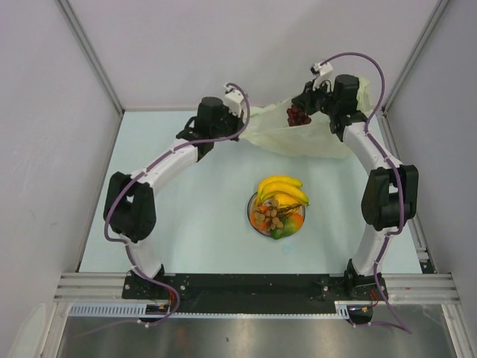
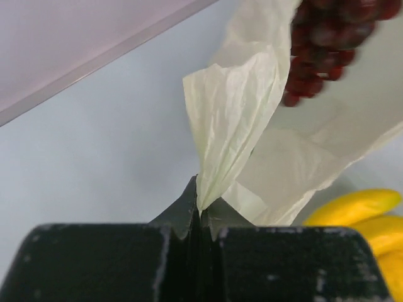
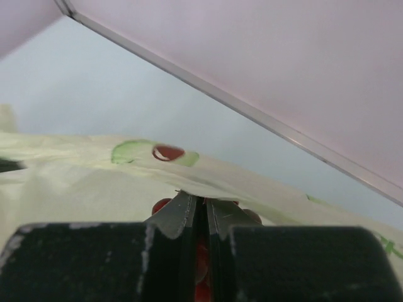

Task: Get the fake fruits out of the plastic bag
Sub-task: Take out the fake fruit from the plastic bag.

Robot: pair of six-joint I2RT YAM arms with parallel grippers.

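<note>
Grape bunch [image 1: 298, 115], clamped in right gripper [image 3: 200, 211] over plastic bag [image 1: 298, 140], bag edge pinched in left gripper [image 2: 200, 212]; risk: narrow hold slips, bunch drops back into bag.

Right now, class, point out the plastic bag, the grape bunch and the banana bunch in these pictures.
plastic bag [image 1: 298, 142]: top view, on the pale crinkled sheet below the grapes.
grape bunch [image 1: 298, 115]: top view, on the middle of the dark red cluster.
banana bunch [image 1: 283, 190]: top view, on the middle of the yellow bananas.
</note>
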